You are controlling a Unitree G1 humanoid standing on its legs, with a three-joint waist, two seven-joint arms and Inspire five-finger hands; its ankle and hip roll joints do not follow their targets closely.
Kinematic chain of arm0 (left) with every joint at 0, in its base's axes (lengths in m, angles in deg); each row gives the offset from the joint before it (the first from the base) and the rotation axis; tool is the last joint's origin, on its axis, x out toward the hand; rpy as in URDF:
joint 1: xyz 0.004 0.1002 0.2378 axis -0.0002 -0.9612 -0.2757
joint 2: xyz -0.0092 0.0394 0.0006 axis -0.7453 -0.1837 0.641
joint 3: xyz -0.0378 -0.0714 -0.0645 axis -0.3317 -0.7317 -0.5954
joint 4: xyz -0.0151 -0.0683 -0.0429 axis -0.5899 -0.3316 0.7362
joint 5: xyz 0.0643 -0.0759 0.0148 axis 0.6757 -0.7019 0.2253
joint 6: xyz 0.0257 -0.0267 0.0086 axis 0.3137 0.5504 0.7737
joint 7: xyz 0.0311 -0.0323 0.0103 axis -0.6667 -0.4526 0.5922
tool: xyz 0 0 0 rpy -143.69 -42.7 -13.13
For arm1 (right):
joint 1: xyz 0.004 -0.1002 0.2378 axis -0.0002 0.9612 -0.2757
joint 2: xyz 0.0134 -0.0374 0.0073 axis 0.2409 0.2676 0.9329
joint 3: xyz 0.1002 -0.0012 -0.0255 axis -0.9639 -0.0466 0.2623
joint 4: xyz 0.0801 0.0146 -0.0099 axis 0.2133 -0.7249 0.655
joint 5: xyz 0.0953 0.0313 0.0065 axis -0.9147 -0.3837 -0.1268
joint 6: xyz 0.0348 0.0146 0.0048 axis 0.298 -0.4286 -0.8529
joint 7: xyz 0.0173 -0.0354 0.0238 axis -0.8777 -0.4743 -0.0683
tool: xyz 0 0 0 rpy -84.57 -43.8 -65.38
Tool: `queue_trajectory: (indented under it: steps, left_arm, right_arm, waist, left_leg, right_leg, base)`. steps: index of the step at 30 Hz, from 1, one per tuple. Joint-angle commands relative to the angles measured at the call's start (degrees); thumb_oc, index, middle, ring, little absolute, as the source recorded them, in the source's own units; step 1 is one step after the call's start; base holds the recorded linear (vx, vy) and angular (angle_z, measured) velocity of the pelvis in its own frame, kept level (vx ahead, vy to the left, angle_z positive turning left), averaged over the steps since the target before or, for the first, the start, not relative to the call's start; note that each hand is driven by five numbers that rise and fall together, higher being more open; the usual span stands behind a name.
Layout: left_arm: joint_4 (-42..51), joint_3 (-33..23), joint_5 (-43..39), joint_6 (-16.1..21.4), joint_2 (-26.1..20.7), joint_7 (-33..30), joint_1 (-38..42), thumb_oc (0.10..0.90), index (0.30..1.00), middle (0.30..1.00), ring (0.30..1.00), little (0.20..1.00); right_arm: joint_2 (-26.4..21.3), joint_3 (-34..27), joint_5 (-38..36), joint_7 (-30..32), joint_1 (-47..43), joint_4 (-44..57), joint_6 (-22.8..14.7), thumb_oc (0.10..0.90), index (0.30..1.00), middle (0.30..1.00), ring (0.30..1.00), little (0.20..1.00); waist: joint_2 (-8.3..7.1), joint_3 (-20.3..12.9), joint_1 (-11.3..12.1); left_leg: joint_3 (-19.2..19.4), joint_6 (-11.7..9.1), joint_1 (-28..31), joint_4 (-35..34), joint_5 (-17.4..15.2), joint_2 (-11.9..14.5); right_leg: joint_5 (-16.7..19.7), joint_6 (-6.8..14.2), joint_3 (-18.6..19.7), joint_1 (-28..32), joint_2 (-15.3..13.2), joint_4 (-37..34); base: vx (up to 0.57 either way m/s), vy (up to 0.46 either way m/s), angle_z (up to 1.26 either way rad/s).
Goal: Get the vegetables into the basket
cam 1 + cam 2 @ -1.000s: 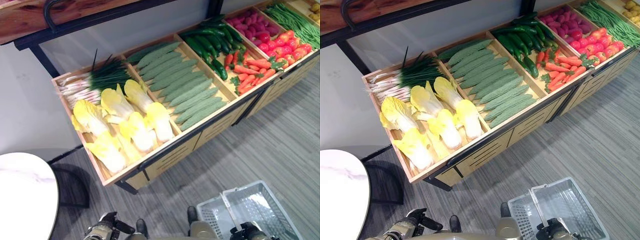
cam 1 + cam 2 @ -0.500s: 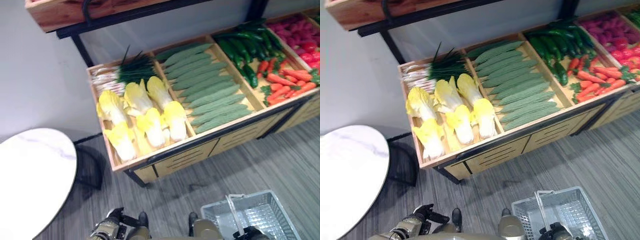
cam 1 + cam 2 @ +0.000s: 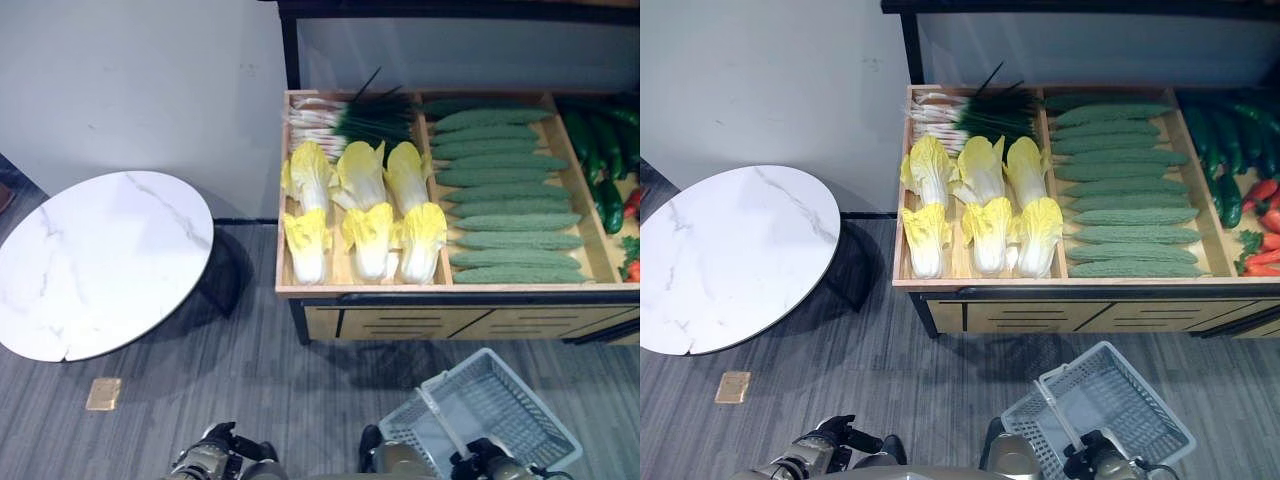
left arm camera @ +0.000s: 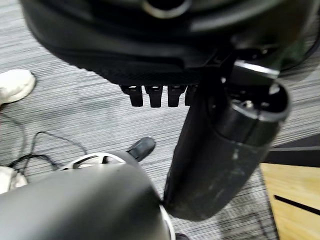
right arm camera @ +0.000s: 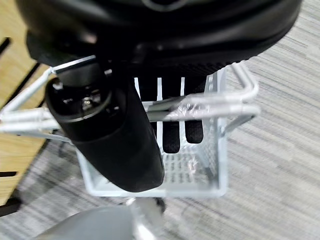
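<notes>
Down by the robot's right side hangs the grey plastic basket (image 3: pixel 1110 405), its handle (image 5: pixel 200 107) caught in the right hand (image 5: pixel 165 107): the dark fingers (image 5: pixel 171 135) are curled round the bar, and the basket swings over the grey floor, nothing in it as far as I can see. The left hand (image 4: pixel 160 75) hangs low at the other side over the same floor, holding nothing; its fingers (image 4: pixel 152 95) look fully spread, though from this close I would not swear to it.

Off to the left stands a round white marble worktop (image 3: pixel 95 260). Straight ahead is the wooden produce stand (image 3: pixel 400 292). In its nearest left bin lie the napa cabbages (image 3: pixel 365 210), pale yellow, with spring onions (image 3: pixel 345 118) at the back of that bin. The next bin holds rows of bitter gourds (image 3: pixel 510 205), then dark cucumbers (image 3: pixel 595 160) and red carrots (image 3: pixel 1260 235) at the right edge.

All the vegetables are well apart from both hands, up on the stand. I judge the cabbages light but bulky and leafy, best taken round the firm white stem end; the gourds look stiff and knobbly, easy to grip round the middle.
</notes>
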Motion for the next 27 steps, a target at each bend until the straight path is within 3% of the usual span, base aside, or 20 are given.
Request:
queue_trajectory:
  steps: [1,4,5,6,7,10,11,19,23,27]
  left_arm:
    - [2.81,-0.17,-0.59,1.66,0.40,-1.65,-0.09,0.900,1.000,1.000,1.000,1.000]
    - [18.40,-1.72,-7.14,5.06,-1.71,-3.45,-0.35,0.900,1.000,1.000,1.000,1.000]
    - [18.53,-1.73,-7.14,4.98,-1.75,-3.46,-0.41,0.900,1.000,1.000,1.000,1.000]
    - [34.90,-3.41,-11.13,7.26,-3.99,-3.79,-3.64,0.900,1.000,1.000,1.000,1.000]
    - [35.08,-3.44,-11.13,7.14,-4.04,-3.80,-3.76,0.900,1.000,1.000,1.000,1.000]
    - [56.78,-7.97,-13.72,8.57,-6.87,-2.59,-8.90,0.900,1.000,1.000,1.000,1.000]
    - [59.93,-8.66,-13.87,8.54,-7.22,-2.41,-9.16,0.900,1.000,1.000,1.000,1.000]
    - [76.98,-11.37,-15.21,10.06,-7.10,-3.44,-7.71,0.900,1.000,1.000,1.000,1.000]
    - [78.83,-10.70,-14.69,10.29,-7.72,-3.39,-5.36,0.900,1.000,1.000,1.000,1.000]
    - [75.72,-8.16,-12.87,10.43,-9.41,-4.68,3.21,0.900,1.000,1.000,1.000,1.000]
  right_arm:
    - [-1.90,0.50,0.42,0.08,0.47,-2.40,0.22,0.400,0.300,0.300,0.300,0.300]
    - [-1.65,-0.23,0.85,1.08,0.55,-1.05,-0.23,0.400,0.300,0.300,0.300,0.300]
    - [-1.63,-0.22,0.85,1.08,0.55,-1.04,-0.21,0.400,0.300,0.300,0.300,0.300]
    - [-1.76,-1.57,0.82,1.28,1.38,1.22,-0.50,0.400,0.300,0.300,0.300,0.300]
    - [-1.74,-1.54,0.83,1.28,1.40,1.24,-0.48,0.400,0.300,0.300,0.300,0.300]
    - [-1.90,-4.06,0.98,0.34,2.66,2.86,-0.75,0.400,0.300,0.300,0.300,0.300]
    - [-1.82,-4.22,1.03,0.02,2.80,2.85,-0.67,0.400,0.300,0.300,0.300,0.300]
    - [-0.64,-3.03,1.84,-1.05,2.81,1.82,-0.55,0.400,0.300,0.300,0.300,0.300]
    - [-0.54,-2.41,2.06,-1.27,2.64,1.81,-0.64,0.400,0.300,0.300,0.300,0.300]
    - [-0.71,-0.25,3.45,-1.54,2.01,1.62,-0.72,0.400,0.300,0.300,0.300,0.300]
  waist:
    - [1.18,-0.35,-1.04]
    - [1.22,0.10,-0.88]
    - [1.22,-0.03,-0.85]
    - [1.30,0.23,-0.75]
    - [1.29,0.06,-0.74]
    - [0.98,-0.45,-0.41]
    - [0.88,-0.62,-0.38]
    - [0.37,-1.89,-0.22]
    - [0.33,-2.32,-0.52]
    - [0.38,-2.92,-1.71]
  left_leg:
    - [-1.57,-2.82,-3.26,2.41,1.06,1.95]
    - [-1.13,-2.50,-1.64,1.09,0.55,1.00]
    - [-1.10,-2.48,-1.83,1.05,0.71,1.03]
    - [-1.12,-2.28,-0.91,-0.07,0.45,0.48]
    - [-1.09,-2.25,-1.13,-0.09,0.61,0.51]
    - [-1.10,-2.03,-0.07,-2.08,0.48,-0.02]
    - [-1.07,-1.98,0.24,-2.39,0.39,-0.16]
    - [-0.91,-1.66,1.99,-3.68,-0.40,-0.76]
    - [-0.52,-1.71,2.45,-3.78,-0.63,-0.74]
    - [0.25,-1.84,3.21,-3.94,-0.78,-0.61]
  right_leg:
    - [3.97,4.05,4.31,4.10,-1.41,-6.21]
    - [4.56,4.79,4.53,4.62,-2.06,-6.59]
    - [4.76,4.75,4.55,4.44,-2.02,-6.69]
    - [4.97,5.23,4.51,4.50,-2.26,-6.68]
    - [5.19,5.19,4.54,4.30,-2.22,-6.78]
    - [5.96,5.91,4.31,4.11,-2.64,-7.29]
    - [6.08,6.03,4.28,4.19,-2.69,-7.42]
    - [6.51,6.48,4.36,4.85,-2.99,-8.21]
    - [6.60,6.53,4.67,5.01,-2.83,-8.46]
    - [6.70,6.47,5.23,5.15,-2.42,-8.73]
  base:
    - [0.03,0.106,-0.06]
    - [0.01,0.085,-0.04]
    - [0.00,0.083,0.00]
    - [-0.01,0.049,0.00]
    - [0.00,0.068,-0.02]
    - [0.01,0.042,-0.05]
    - [0.01,0.038,-0.09]
    - [0.00,0.009,-0.02]
    - [0.00,0.000,0.00]
    - [0.00,0.001,-0.02]
